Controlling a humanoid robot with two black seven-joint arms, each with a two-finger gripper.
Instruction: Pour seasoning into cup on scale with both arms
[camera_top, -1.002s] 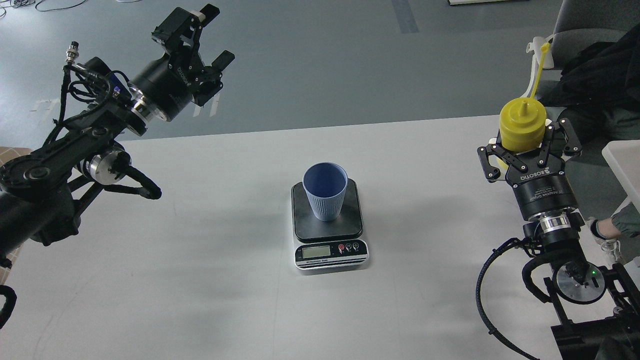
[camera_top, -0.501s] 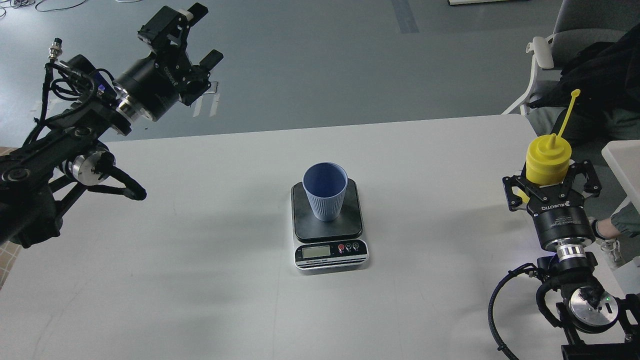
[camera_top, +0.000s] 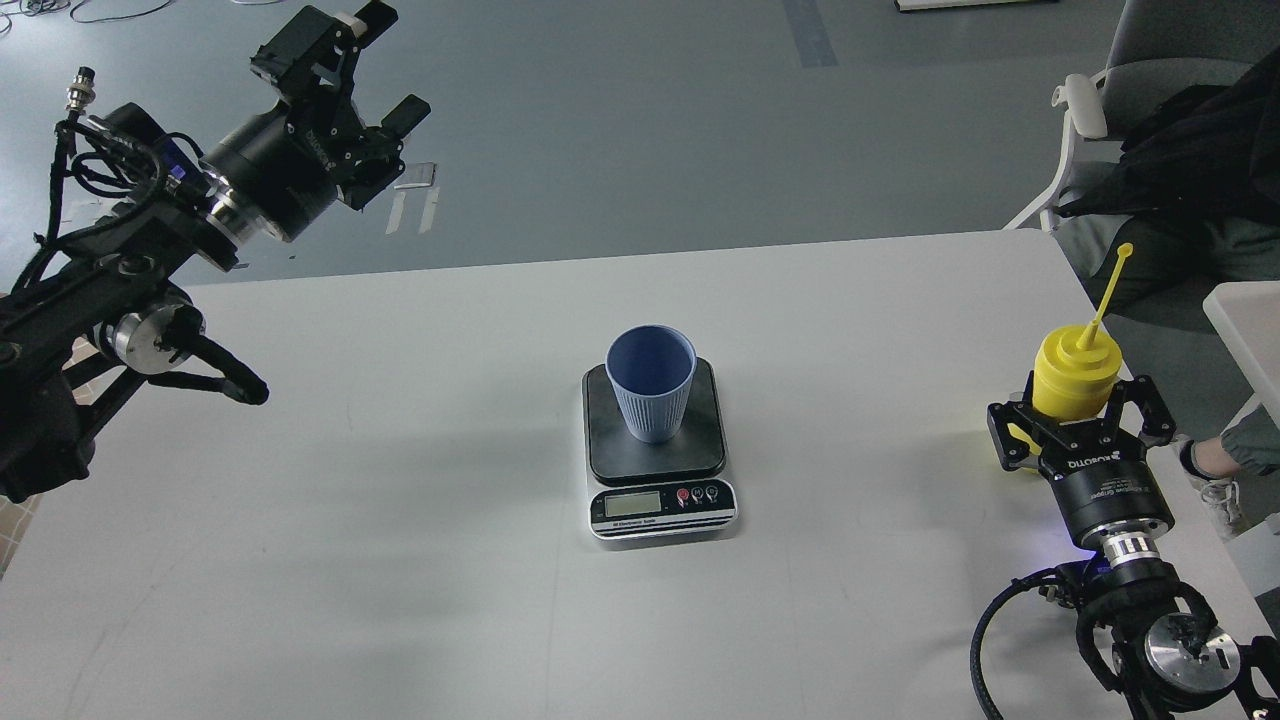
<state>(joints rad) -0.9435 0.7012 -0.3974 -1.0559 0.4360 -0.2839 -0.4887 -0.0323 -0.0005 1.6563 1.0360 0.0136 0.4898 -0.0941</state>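
Note:
The pale blue ribbed cup (camera_top: 650, 385) stands upright on the dark platform of the scale (camera_top: 612, 452) at the table's middle, with the LCD panel facing me. My right gripper (camera_top: 1076, 425) is shut on the yellow seasoning bottle (camera_top: 1074, 375) at the table's right edge. The bottle is upright, its thin nozzle pointing up and right, and its lower body is hidden by the fingers. My left gripper (camera_top: 388, 65) is open and empty, raised beyond the table's far left corner, far from the cup.
A white table (camera_top: 400, 520) carries the scale. At the far right are a chair (camera_top: 1085, 110), a seated person in dark clothes (camera_top: 1190, 150) with a shoe (camera_top: 1205, 480) by my right arm, and the corner of another white table (camera_top: 1245, 320).
My right gripper has carried the yellow bottle down and nearer to me along the table's right edge. My left arm has drawn back to the left and up. Cup and scale have not moved.

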